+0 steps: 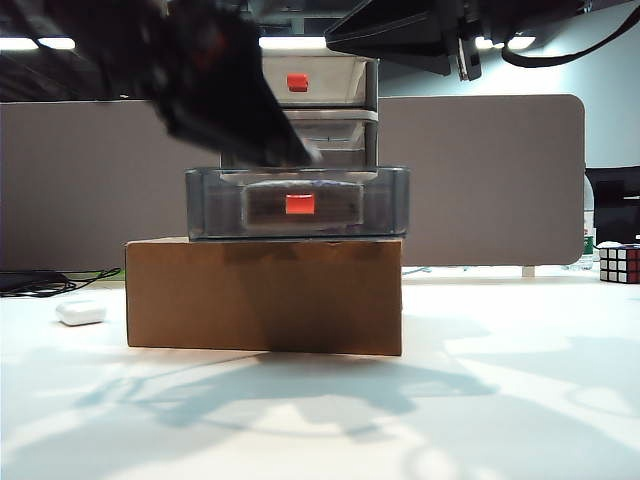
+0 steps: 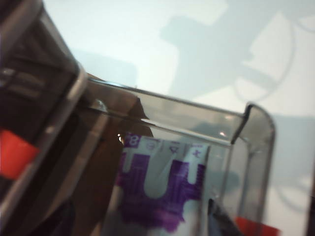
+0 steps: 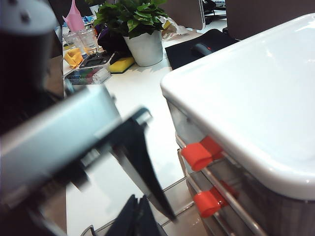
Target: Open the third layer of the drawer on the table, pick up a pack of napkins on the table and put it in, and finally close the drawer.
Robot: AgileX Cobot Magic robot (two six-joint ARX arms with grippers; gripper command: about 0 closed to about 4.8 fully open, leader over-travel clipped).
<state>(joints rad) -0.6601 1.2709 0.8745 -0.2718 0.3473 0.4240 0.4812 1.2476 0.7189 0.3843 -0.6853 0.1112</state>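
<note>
DESK SCENE: the drawer, a three-tier unit w/ white frame, sits atop a brown cardboard box on the white desk. The third layer, lowest of the tiers, stands pulled out toward the exterior cam, its red handle at front centre.

The pack of napkins, purple mark facing up, lies inside that open tray, near its clear front wall, per the left wrist view. A dark fingertip shows just beside the pack's edge.

The left end effector, blurred in the exterior view, hangs over the open tray in front of the two upper tiers. Whether it is released or clenched can't be told from the pics.

The right arm is up high at the exterior view's top right, beside the unit. The right end effector looks clenched, fingers together, grasping nothing. It sits near the unit's white top and the upper red handles.

Also on the desk: a white pebble-like case left of the box and a puzzle cube at far right. A potted plant is seen in the bkgd.
</note>
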